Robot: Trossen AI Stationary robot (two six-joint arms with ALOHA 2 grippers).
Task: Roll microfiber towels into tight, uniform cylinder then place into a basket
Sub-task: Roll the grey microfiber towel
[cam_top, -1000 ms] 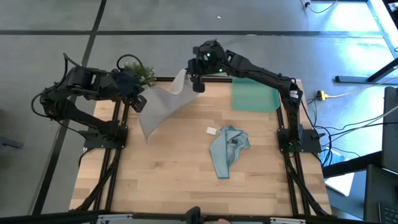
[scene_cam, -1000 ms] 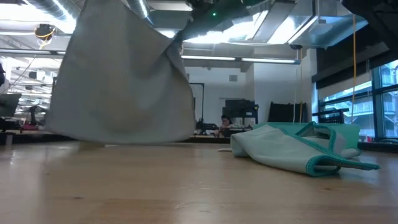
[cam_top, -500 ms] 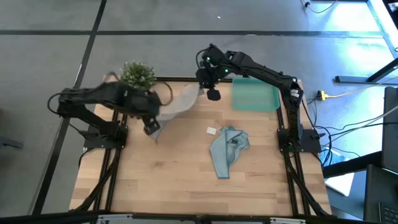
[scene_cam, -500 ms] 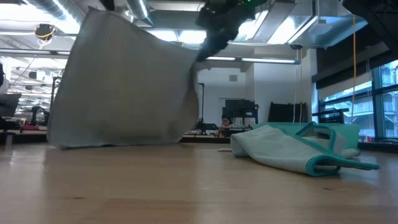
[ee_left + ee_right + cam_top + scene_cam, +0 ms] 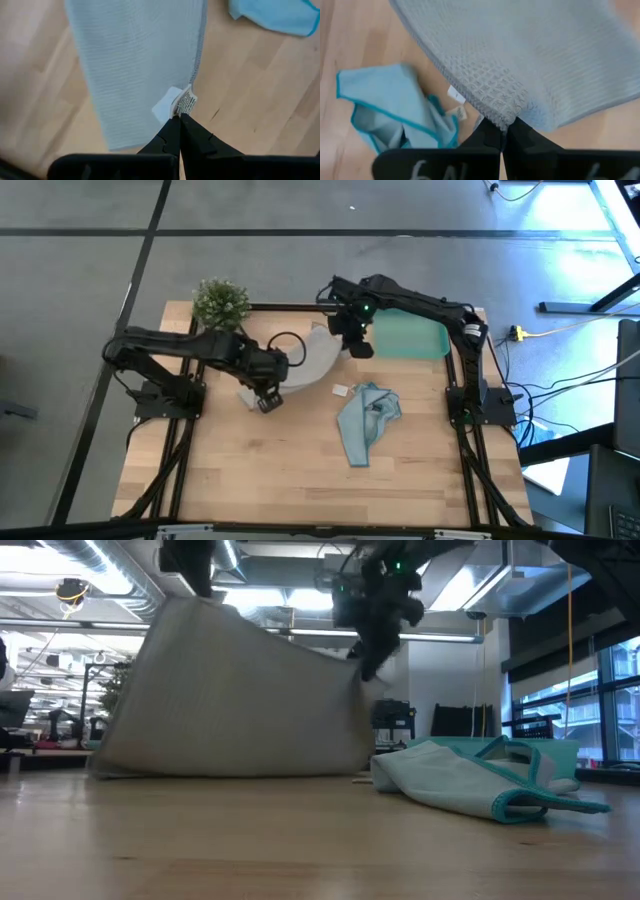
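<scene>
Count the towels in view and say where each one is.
2. The grey towel hangs stretched between the left claw and the right claw, over the table's far half. The light blue towel lies crumpled mid-table, near the basket. None seems hidden.

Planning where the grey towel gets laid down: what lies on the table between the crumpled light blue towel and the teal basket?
In the high view, only bare wood separates the light blue towel from the basket.

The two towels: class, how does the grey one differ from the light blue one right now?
The grey towel hangs stretched between the left end effector and right end effector; the light blue towel lies crumpled and unheld on the table. Grey is plain-edged; blue has darker teal trim. Both remain unrolled, outside the basket.
</scene>
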